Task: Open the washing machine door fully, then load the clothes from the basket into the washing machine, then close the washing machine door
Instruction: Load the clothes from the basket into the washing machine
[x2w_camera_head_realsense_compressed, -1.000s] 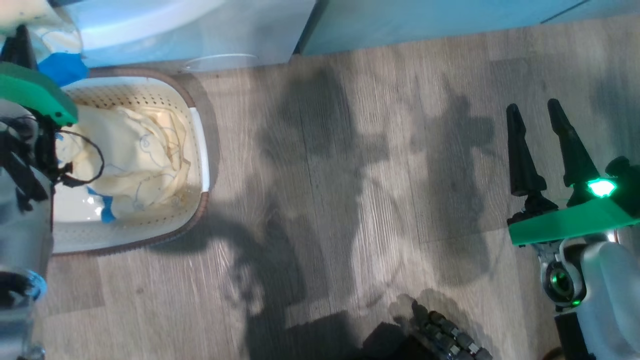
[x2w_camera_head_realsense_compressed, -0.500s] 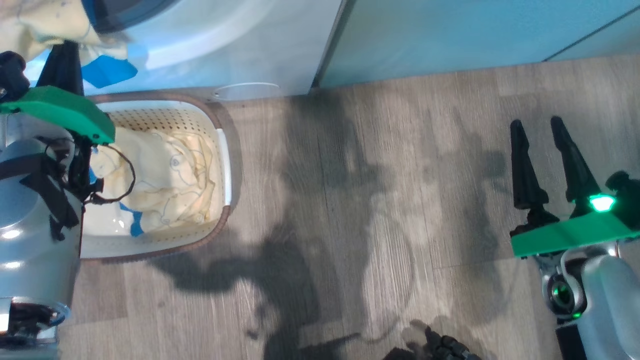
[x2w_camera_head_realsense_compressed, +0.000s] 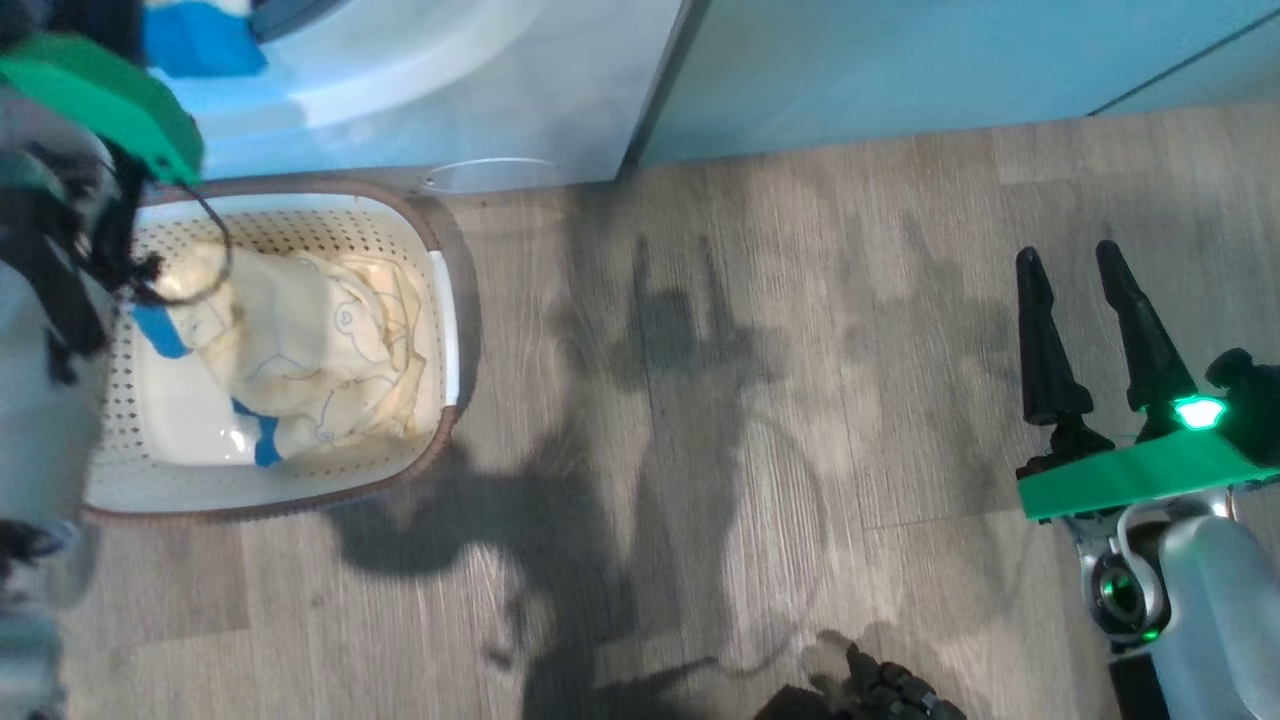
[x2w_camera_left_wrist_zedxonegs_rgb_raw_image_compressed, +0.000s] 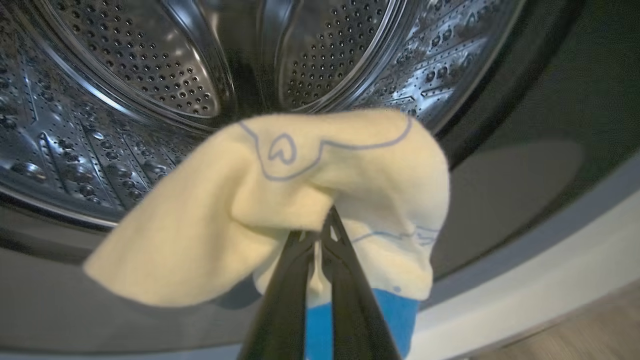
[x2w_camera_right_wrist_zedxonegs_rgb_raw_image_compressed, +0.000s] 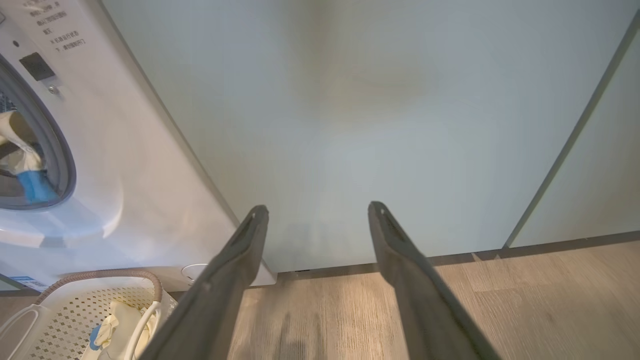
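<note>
While the left gripper (x2w_camera_left_wrist_zedxonegs_rgb_raw_image_compressed: 322, 225) hangs right at the mouth of the washing machine (x2w_camera_head_realsense_compressed: 450, 90), its two dark fingers are pinched tight together on a pale yellow garment (x2w_camera_left_wrist_zedxonegs_rgb_raw_image_compressed: 300, 190). It is a soft cloth with a blue outline and a small heart drawn on it, and a blue patch droops below the fingers. Just beyond the cloth is the machine's steel drum (x2w_camera_left_wrist_zedxonegs_rgb_raw_image_compressed: 125, 75), shiny and full of holes, with the dark ring of the mouth curving round it; whether the cloth has crossed that ring I cannot tell. On the floor (x2w_camera_head_realsense_compressed: 750, 400), just in front of the washing machine's base, sits the basket (x2w_camera_head_realsense_compressed: 420, 215), its brown rim close to the white front panel. More clothes (x2w_camera_head_realsense_compressed: 320, 360) lie heaped inside it — cream fabric with outlined bear faces and bits of blue at the edges. Well off to the right of the washing machine, the right gripper (x2w_camera_head_realsense_compressed: 1065, 255) hovers above the wood planks. It points at the pale teal cabinet (x2w_camera_head_realsense_compressed: 900, 70) that stands beside the machine, its fingers spread wide and empty.
</note>
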